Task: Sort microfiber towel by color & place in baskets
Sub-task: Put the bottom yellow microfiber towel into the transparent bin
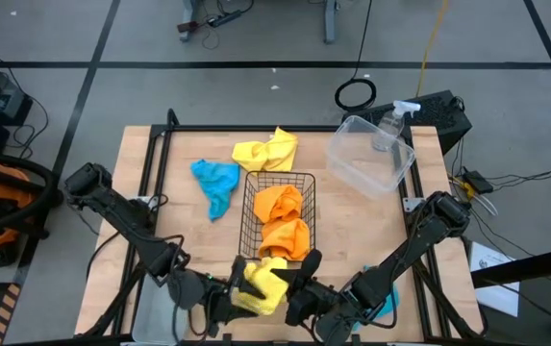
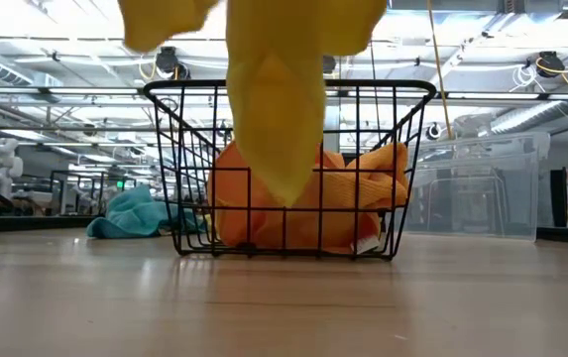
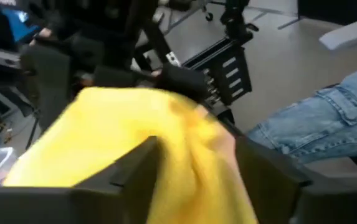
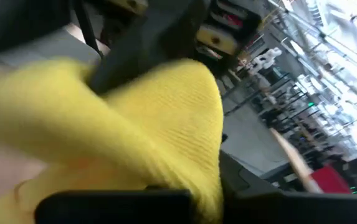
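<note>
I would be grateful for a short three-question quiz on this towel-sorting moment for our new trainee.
1. True or false: the black wire basket holds two orange towels.
2. Which towel hangs between the left claw and the right claw at the table's near edge? A) teal B) yellow C) orange
3. Fill in: the clear tub holds ____ towels.

Key:
1. True.
2. B: the yellow towel, off the table in the low view. Another yellow towel and a teal towel lie unsorted beyond the basket.
3. No.
</note>
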`<state>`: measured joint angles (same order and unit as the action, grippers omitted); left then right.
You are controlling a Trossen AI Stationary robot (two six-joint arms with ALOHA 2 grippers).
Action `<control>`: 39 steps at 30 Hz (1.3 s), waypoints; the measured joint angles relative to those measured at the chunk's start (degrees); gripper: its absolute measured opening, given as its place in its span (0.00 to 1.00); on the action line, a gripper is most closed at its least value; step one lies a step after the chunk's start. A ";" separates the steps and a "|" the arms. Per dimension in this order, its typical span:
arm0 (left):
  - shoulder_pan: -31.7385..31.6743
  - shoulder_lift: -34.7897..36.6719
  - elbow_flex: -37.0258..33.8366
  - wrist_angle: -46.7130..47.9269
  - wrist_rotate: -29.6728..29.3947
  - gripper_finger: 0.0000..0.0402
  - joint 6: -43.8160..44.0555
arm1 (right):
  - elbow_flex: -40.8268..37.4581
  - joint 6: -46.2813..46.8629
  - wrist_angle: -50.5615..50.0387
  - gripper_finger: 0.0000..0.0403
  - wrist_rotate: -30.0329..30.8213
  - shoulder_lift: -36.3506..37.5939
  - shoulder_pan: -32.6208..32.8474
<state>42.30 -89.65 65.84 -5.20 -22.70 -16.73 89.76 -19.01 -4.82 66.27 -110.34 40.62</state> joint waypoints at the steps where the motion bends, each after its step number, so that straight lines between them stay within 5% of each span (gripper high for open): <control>1: 0.74 0.00 0.01 -0.30 -0.93 0.61 -0.10 | 0.00 -0.53 -0.14 0.02 0.14 0.00 0.04; 10: 5.48 0.04 -0.02 -7.98 -17.13 0.78 -4.97 | 0.02 -1.48 -0.20 0.01 0.08 0.00 -0.05; 22: -2.76 -3.50 -0.04 -6.73 -20.72 0.79 -5.74 | 0.02 -0.82 -0.09 0.01 -0.31 0.00 -0.16; 27: -5.51 -4.39 -0.04 -2.60 -20.18 0.79 -1.67 | 0.02 -1.56 -0.31 0.01 -0.56 0.00 0.16; 33: -7.40 -4.37 -0.04 3.77 -9.84 0.78 2.99 | 0.02 -1.35 -0.19 0.01 -2.73 -0.02 0.90; 39: -7.85 -4.90 -0.04 3.99 -7.26 0.61 1.64 | 0.02 2.04 0.17 0.02 -7.29 -0.02 0.73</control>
<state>34.46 -94.54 65.80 -1.21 -29.95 -15.09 89.78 -16.97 -4.65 58.98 -110.37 41.35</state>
